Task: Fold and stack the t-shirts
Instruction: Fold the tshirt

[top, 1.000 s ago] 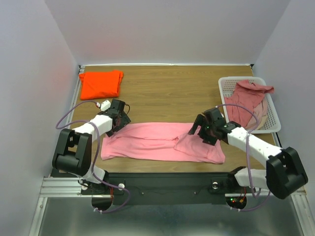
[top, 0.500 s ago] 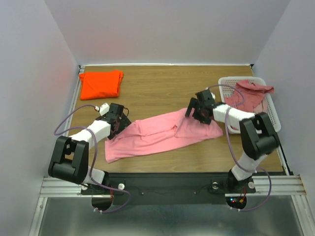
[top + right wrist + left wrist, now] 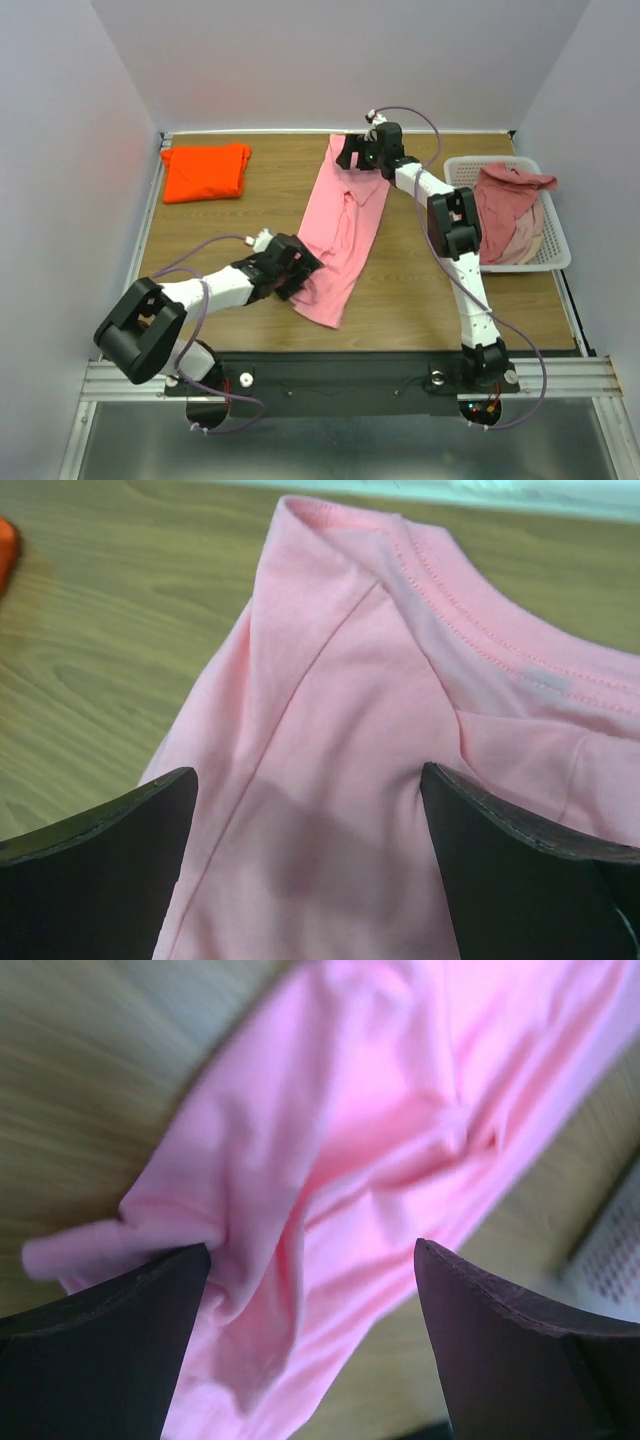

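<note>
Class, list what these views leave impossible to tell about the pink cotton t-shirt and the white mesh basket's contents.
- Top view: how many dusty rose garments fill the white mesh basket; they overlap.
- Top view: pink cotton t-shirt's collar, under the right gripper.
- Left wrist view: shirt's end, blurred, cut off below.

The whole surface [image 3: 400, 290] is viewed from high above and behind its near edge, looking down. Both wrist views are taken very close over the pink t-shirt [image 3: 345, 215], framed by dark fingers [image 3: 100, 1350] at the lower corners. The shirt is shared by all three views, and its collar [image 3: 480, 610] is shown in the right wrist view.
</note>
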